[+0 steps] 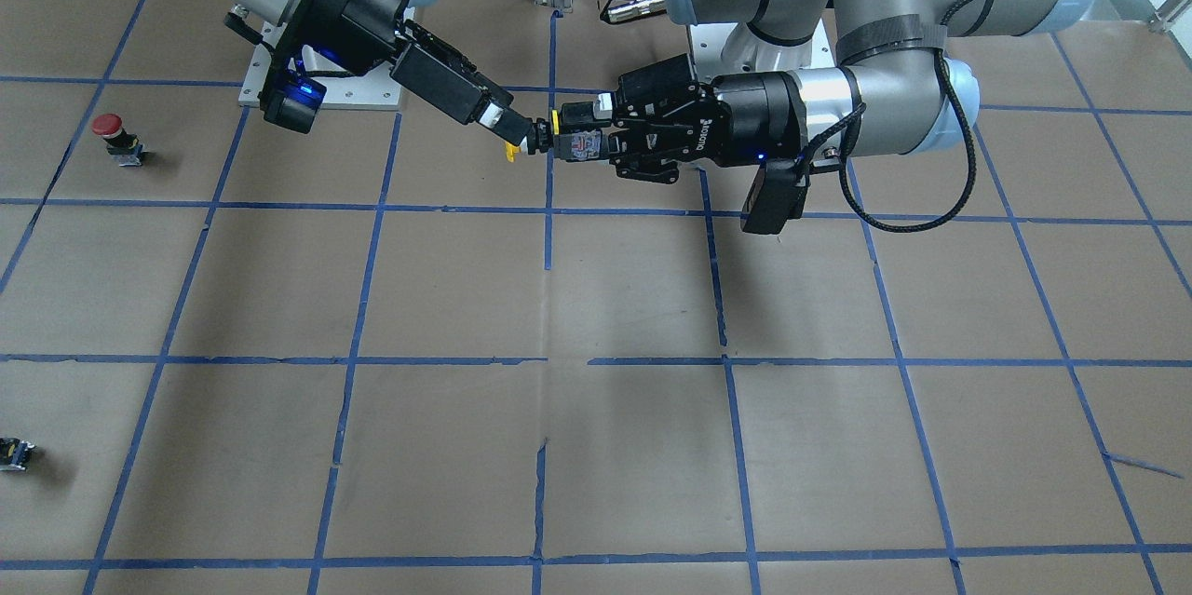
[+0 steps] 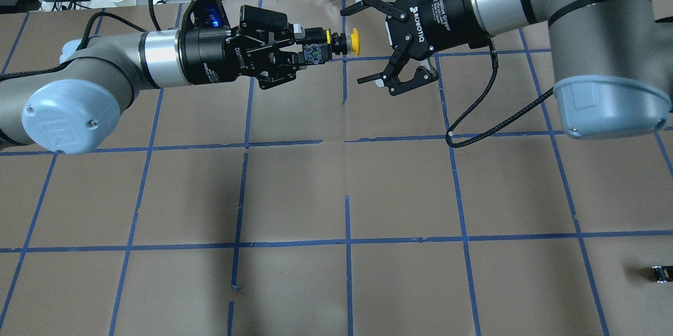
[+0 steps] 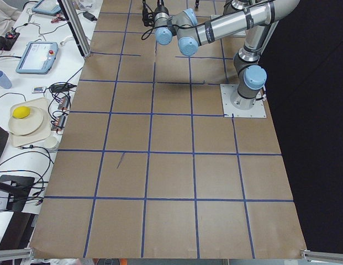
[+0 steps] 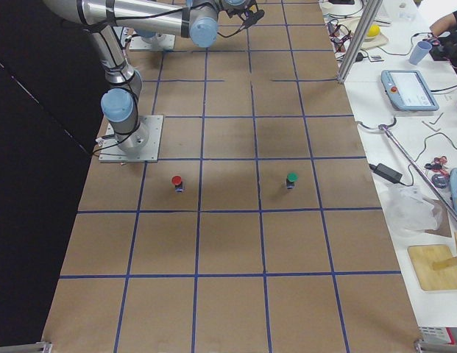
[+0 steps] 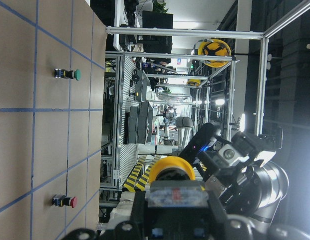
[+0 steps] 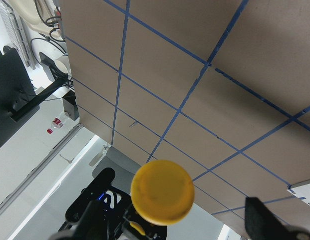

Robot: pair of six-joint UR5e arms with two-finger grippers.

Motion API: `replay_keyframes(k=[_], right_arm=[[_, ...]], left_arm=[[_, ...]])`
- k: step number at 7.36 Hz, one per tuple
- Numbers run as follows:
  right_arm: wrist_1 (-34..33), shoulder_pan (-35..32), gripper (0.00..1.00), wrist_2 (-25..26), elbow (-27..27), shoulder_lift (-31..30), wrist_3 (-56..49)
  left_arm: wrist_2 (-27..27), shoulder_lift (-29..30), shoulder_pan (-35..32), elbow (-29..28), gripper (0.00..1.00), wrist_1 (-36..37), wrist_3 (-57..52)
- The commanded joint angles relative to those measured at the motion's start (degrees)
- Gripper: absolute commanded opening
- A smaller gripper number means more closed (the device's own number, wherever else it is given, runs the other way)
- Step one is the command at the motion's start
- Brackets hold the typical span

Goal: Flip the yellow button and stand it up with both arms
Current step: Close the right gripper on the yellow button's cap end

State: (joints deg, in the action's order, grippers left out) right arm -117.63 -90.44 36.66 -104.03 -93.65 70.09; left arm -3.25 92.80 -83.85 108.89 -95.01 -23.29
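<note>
Left arm (image 2: 105, 70) and right arm (image 2: 578, 20) meet nose to nose above the table's (image 2: 336, 283) far side. Left tool (image 2: 314, 52) is clamped on the body of the yellow button (image 2: 355, 42), held in the air and lying sideways, cap toward the right tool (image 2: 364, 35). That tool's jaws are spread wide, with the cap just at their mouth, touching neither.

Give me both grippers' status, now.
Left gripper: closed on the yellow button, gripping its body.
Right gripper: open, holding nothing, jaws spread wide at the button's cap.
</note>
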Motion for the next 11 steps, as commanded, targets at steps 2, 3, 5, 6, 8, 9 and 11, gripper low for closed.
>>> replay_keyframes(k=[2,3,5,6,8,9,11], right_arm=[[0.12,0.0,0.98,0.08,-0.12,0.23,0.31],[0.21,0.0,0.94,0.17,-0.3,0.23,0.31],[0.12,0.0,0.81,0.17,-1.17,0.23,0.48],[0.04,0.0,0.81,0.08,-1.18,0.23,0.48],[0.03,0.0,0.59,-0.27,-1.09,0.14,0.57],[0.03,0.0,0.47,-0.45,-1.09,0.14,0.57],[0.03,0.0,0.29,-0.71,-1.0,0.14,0.57]], left_arm=[[0.0,0.01,0.0,0.01,0.01,0.0,0.0],[0.08,0.01,0.0,0.01,0.01,0.0,0.0],[0.08,0.01,0.0,-0.08,0.01,0.0,0.0],[0.08,0.01,0.0,-0.08,0.01,0.0,0.0],[0.08,0.01,0.0,-0.17,0.01,0.0,0.09],[0.08,-0.08,0.0,-0.17,0.01,0.0,0.09],[0.17,-0.08,0.0,-0.08,0.01,0.0,0.09]])
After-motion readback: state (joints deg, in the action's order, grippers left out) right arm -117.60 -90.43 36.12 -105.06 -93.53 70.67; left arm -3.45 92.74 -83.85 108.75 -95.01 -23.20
